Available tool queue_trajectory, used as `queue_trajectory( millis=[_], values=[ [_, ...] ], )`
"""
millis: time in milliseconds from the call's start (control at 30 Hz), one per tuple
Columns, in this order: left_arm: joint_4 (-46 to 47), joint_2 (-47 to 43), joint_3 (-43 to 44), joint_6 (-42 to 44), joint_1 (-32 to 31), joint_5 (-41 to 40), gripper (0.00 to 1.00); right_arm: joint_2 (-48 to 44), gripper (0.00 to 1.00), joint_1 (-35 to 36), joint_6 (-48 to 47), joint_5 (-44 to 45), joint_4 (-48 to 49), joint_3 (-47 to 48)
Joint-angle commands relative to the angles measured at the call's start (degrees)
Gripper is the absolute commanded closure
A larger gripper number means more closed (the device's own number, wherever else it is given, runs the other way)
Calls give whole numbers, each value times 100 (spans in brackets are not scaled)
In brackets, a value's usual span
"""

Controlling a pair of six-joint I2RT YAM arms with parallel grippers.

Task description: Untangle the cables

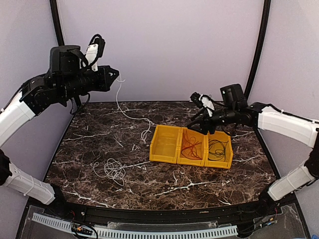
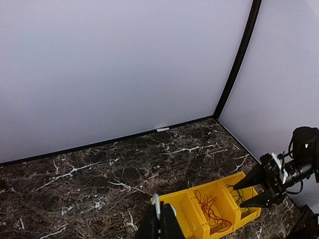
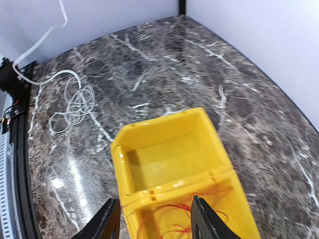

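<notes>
Top view, risk: the left gripper (image 1: 115, 74) is way up, pinched shut on the white cable (image 1: 118, 102). The strand drops from the jaws and its slack lies against the yellow bins (image 1: 164, 145), so a further lift may snag there.
Top view, cables: the white coil lies far below those jaws. The red cable (image 1: 191, 144) and black cable (image 1: 218, 148) sit binned under the right gripper (image 1: 197, 128).
Left wrist, jaws: closed, a white sliver (image 2: 156, 204) poking out between them.
Right wrist, jaws: half open and empty, red strands (image 3: 172, 208) just beneath, a bare compartment ahead.
Right wrist, risk: the coil's (image 3: 75, 102) thin loops overlap, and a pull could cinch them into a knot.
</notes>
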Motion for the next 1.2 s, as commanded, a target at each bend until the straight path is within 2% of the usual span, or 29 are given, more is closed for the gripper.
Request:
queue_trajectory(
  millis=[0, 133, 300, 833, 900, 1033, 1167],
  values=[
    [-26, 255, -116, 0, 19, 581, 100, -604, 50, -927, -20, 20, 297, -685],
    [195, 663, -133, 61, 18, 920, 100, -929, 50, -1834, 206, -437, 811, -1395],
    [432, 1072, -57, 79, 20, 1226, 100, -919, 50, -2475, 257, -520, 849, -1418],
    [886, 1609, 386, 22, 10, 1422, 100, -943, 50, -2528, 89, -506, 861, -1447],
    [934, 1529, 502, 101, -15, 1191, 100, -948, 50, -2527, 88, -516, 855, -1449],
    [909, 1403, 780, 570, -107, 30, 100, -949, 50, -2527, 71, -525, 852, -1449],
    [944, 1354, 820, 877, -142, -319, 100, -965, 50, -2527, 59, -532, 846, -1449]
  ],
)
